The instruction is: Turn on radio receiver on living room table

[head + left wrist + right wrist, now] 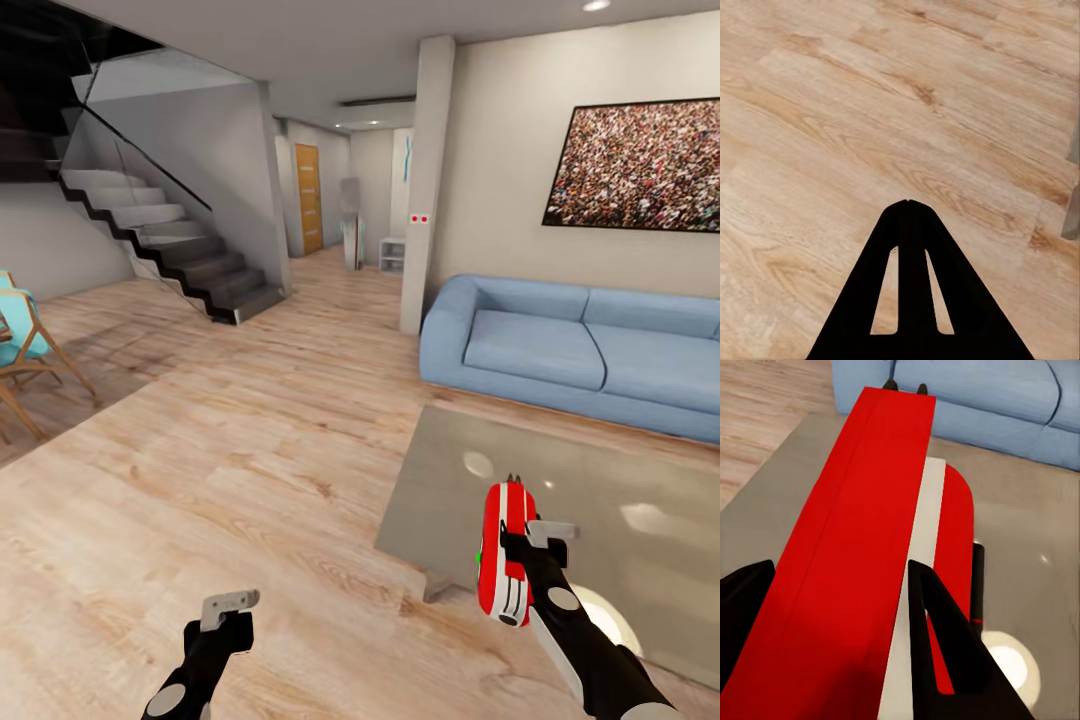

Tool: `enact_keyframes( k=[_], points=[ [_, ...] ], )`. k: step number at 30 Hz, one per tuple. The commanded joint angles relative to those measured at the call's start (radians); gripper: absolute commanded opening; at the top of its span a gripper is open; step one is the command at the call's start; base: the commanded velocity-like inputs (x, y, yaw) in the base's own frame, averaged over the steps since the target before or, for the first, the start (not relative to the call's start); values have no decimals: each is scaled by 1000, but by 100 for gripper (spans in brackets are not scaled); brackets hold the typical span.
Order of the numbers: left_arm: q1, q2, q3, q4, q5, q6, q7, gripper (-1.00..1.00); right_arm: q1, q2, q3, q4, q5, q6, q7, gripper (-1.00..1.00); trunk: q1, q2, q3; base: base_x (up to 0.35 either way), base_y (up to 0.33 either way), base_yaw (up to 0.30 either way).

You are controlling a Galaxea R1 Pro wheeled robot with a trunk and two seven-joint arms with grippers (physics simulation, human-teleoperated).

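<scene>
The red radio receiver [503, 550] with white stripes stands on edge, gripped by my right gripper [522, 552] over the near left part of the glossy grey table [640, 480]. In the right wrist view the radio receiver's [862, 555] red edge runs between the two black fingers [945, 652], with the table [1027, 547] below. Its dial is hidden. My left gripper [232, 602] hangs over the wooden floor left of the table. Its fingertips [907, 204] meet, holding nothing.
A blue sofa [590, 350] stands behind the table against the wall. A white pillar [425, 180] rises left of the sofa. A staircase [170, 240] is at the far left, and a wooden chair with a turquoise seat [25, 350] is at the left edge.
</scene>
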Motion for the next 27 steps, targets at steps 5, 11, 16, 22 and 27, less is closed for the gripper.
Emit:
enact_keyframes(
  k=[5,11,16,22,27],
  points=[
    [0,0,-1,12,0,-1,5,-100,0,0,0,-1,3,0,0,-100,0,0,0,336,2,0],
    [0,0,-2,14,0,-2,7,-100,0,0,0,-1,3,0,0,-100,0,0,0,324,-59,0],
    [0,0,-2,14,1,-6,5,-100,0,0,0,-1,3,0,0,-100,0,0,0,226,-191,0],
    [0,0,-2,14,3,-24,2,-100,0,0,0,-1,3,0,0,-100,0,0,0,25,-23,0],
    [0,0,-2,14,3,-25,0,-100,0,0,0,-1,3,0,0,-100,0,0,0,18,-1,0]
  ],
)
